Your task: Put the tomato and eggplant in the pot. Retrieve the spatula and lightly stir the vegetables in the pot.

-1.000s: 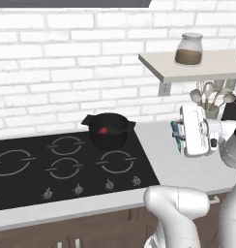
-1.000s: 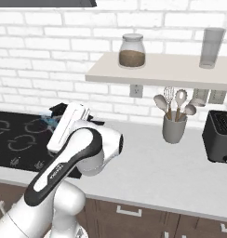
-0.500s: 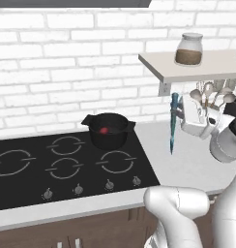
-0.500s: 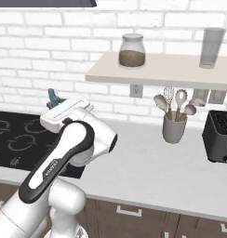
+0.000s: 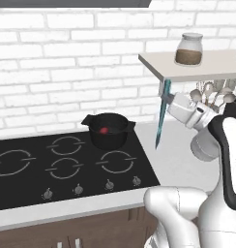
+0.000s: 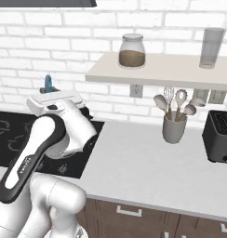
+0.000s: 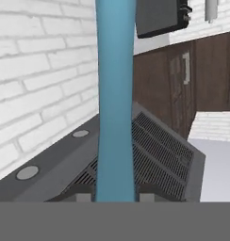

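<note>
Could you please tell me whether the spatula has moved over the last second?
Yes. The spatula, shut in the gripper, has swung from lying low beside the utensil cup to hanging upright under the shelf, nearer the pot.

The pot (image 5: 109, 130) sits on the rear right burner of the cooktop (image 5: 23, 164), with the tomato (image 5: 104, 130) inside it. To the right of the pot, above the counter (image 5: 175, 155), the gripper (image 5: 166, 99) holds the spatula (image 5: 161, 116) nearly upright, one end hanging down toward the counter. Behind it a wall shelf (image 6: 152, 74) carries a jar (image 6: 132, 50) and, further right, a glass (image 6: 211, 47). Under the shelf a utensil cup (image 6: 175, 128) stands on the counter, with what seems to be a toaster (image 6: 219, 136) just beside it on the right.
</note>
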Available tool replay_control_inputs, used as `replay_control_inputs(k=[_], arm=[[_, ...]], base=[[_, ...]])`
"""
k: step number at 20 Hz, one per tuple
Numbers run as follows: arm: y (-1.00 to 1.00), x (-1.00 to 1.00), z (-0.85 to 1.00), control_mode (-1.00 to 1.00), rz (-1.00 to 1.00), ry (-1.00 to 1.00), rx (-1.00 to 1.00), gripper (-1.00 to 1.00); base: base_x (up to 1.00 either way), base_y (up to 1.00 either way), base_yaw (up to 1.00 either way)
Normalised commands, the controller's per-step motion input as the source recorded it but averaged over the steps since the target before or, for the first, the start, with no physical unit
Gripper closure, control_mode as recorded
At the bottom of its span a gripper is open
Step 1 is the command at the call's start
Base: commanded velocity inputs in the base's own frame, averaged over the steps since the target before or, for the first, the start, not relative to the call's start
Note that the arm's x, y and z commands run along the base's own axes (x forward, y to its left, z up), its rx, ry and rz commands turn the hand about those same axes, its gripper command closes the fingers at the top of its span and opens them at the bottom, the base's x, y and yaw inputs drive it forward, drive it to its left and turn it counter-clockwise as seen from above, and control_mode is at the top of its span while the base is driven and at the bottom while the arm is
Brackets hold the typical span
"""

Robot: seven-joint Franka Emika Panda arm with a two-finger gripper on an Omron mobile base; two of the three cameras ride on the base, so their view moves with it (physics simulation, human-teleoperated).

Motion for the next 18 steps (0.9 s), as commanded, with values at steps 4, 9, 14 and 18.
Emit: replay_control_inputs(k=[4, 9, 14, 18], arm=[[0.11, 0.38, 0.39, -1.00, 0.00, 0.12, 0.09, 1.00], [0.18, 0.67, 0.15, -1.00, 0.01, 0.08, 0.00, 1.00], [0.37, 0.66, 0.02, -1.00, 0.00, 0.00, -0.05, 1.00], [0.22, 0.43, -0.06, -1.00, -0.06, 0.00, -0.05, 1.00]], base=[[0.00, 0.00, 0.00], [0.00, 0.00, 0.00], [0.00, 0.00, 0.00], [0.00, 0.00, 0.00]])
